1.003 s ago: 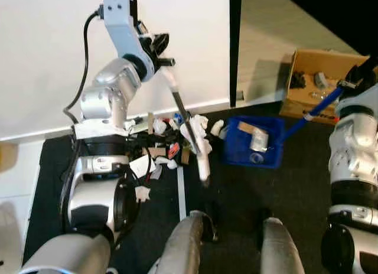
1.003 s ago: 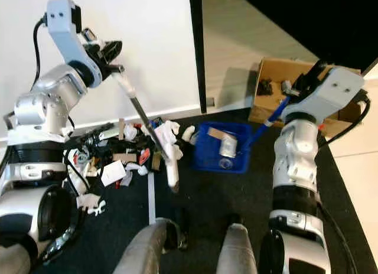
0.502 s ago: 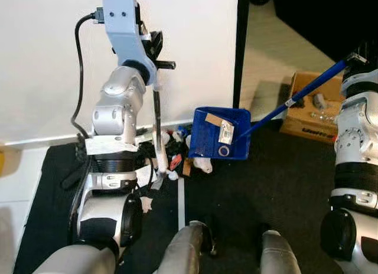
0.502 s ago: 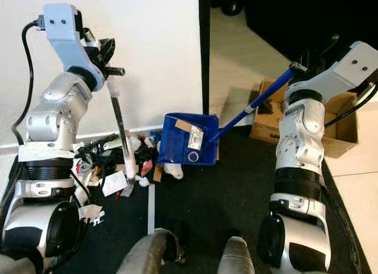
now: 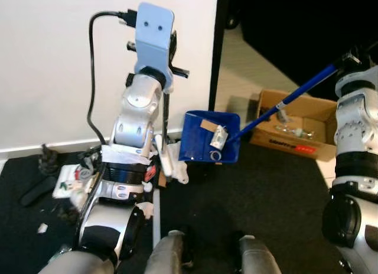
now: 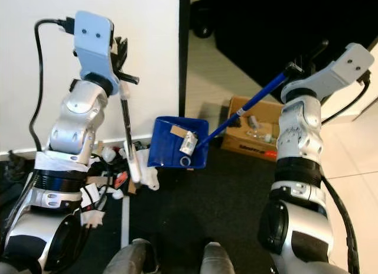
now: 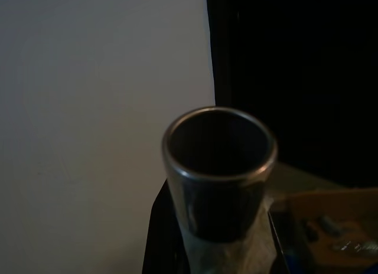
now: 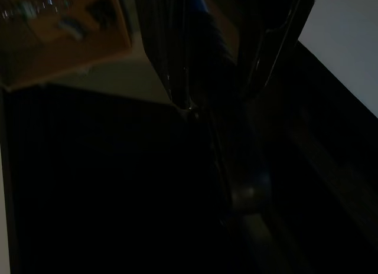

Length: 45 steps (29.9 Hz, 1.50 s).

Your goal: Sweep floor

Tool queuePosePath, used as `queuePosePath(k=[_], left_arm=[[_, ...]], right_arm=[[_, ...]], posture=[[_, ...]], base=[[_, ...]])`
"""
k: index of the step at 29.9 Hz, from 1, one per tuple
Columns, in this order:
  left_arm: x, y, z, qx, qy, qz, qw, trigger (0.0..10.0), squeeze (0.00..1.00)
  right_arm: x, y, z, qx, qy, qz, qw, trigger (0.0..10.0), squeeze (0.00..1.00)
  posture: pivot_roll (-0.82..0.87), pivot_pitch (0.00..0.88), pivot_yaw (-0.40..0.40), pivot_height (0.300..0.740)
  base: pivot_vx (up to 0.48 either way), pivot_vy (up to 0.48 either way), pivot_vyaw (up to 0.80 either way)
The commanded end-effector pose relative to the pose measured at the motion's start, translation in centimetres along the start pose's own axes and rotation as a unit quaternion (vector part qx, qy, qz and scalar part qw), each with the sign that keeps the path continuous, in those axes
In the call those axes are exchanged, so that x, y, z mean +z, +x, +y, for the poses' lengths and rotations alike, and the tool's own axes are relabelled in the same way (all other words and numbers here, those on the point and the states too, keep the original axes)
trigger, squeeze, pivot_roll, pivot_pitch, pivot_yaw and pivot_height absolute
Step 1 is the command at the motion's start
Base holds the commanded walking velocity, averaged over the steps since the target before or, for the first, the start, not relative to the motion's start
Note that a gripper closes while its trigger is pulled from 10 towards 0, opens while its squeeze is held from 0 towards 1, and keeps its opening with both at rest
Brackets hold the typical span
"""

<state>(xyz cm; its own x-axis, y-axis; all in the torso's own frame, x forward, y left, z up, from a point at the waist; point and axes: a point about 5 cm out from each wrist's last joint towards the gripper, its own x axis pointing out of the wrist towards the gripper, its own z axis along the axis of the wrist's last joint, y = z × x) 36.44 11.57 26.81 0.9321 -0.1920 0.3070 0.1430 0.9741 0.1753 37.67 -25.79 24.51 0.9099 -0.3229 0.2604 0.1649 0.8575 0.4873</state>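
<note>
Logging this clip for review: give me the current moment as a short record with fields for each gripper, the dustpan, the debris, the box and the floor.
left gripper: raised by the white wall, shut on the broom handle, which hangs near upright
right gripper: raised, shut on the dustpan's blue handle
dustpan: blue, lifted off the floor, tilted, with paper scraps and a small ring inside
debris: scraps and wires piled along the wall base
cardboard box: open, on the floor beyond the dustpan, small items inside
floor: black mat

Left arm (image 5: 137,117) hides much of the litter (image 5: 77,180) behind it.
</note>
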Motion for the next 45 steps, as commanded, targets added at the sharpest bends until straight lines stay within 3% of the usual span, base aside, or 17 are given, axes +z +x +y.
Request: queuePosePath(k=[1,5,10,15,22,28,35,45], left_arm=[[-0.3,-0.9,0.1,0.024,-0.066,-0.002,0.997,10.0,0.00],[-0.7,-1.4,0.2,0.040,-0.088,-0.002,0.995,10.0,0.00],[-0.3,-2.0,0.2,0.041,-0.049,-0.029,0.998,10.0,0.00],[-0.1,-2.0,0.5,0.037,-0.040,-0.032,0.998,10.0,0.00],[-0.7,-2.1,1.2,0.037,-0.046,-0.006,0.998,10.0,0.00],[-1.0,-1.9,2.1,0.045,-0.041,0.007,0.998,10.0,0.00],[-1.5,-1.9,2.0,0.035,-0.020,0.014,0.999,10.0,0.00],[-2.5,-2.0,2.1,0.057,-0.039,0.032,0.997,10.0,0.00]], right_arm=[[0.9,0.7,1.0,0.020,0.018,-0.013,1.000,10.0,0.00],[0.8,0.9,1.4,0.026,0.023,-0.010,0.999,10.0,0.00],[0.7,1.3,1.6,0.026,0.039,-0.009,0.999,10.0,0.00],[0.3,1.2,1.3,0.023,0.044,-0.005,0.999,10.0,0.00],[-1.8,0.0,-0.7,-0.003,0.058,0.015,0.998,10.0,0.00],[-2.7,-1.0,-1.8,-0.019,0.043,0.015,0.999,10.0,0.00],[-2.6,-1.1,-2.1,-0.022,0.041,0.005,0.999,10.0,0.00],[-2.5,-1.0,-1.5,-0.010,0.039,0.002,0.999,10.0,0.00]], posture=[[-0.05,0.000,-0.118,0.740],[-0.04,0.000,-0.125,0.740],[-0.02,0.000,-0.117,0.740],[-0.02,0.000,-0.089,0.740],[-0.03,0.000,-0.030,0.740],[-0.03,0.000,0.011,0.740],[-0.03,0.000,0.019,0.740],[-0.03,0.000,0.014,0.740]], base=[[0.000,0.000,0.00],[0.000,0.000,0.00],[0.000,0.000,0.00],[0.000,0.000,0.00],[0.000,0.000,0.00],[0.000,0.000,0.00],[0.000,0.000,0.00],[0.000,0.000,0.00]])
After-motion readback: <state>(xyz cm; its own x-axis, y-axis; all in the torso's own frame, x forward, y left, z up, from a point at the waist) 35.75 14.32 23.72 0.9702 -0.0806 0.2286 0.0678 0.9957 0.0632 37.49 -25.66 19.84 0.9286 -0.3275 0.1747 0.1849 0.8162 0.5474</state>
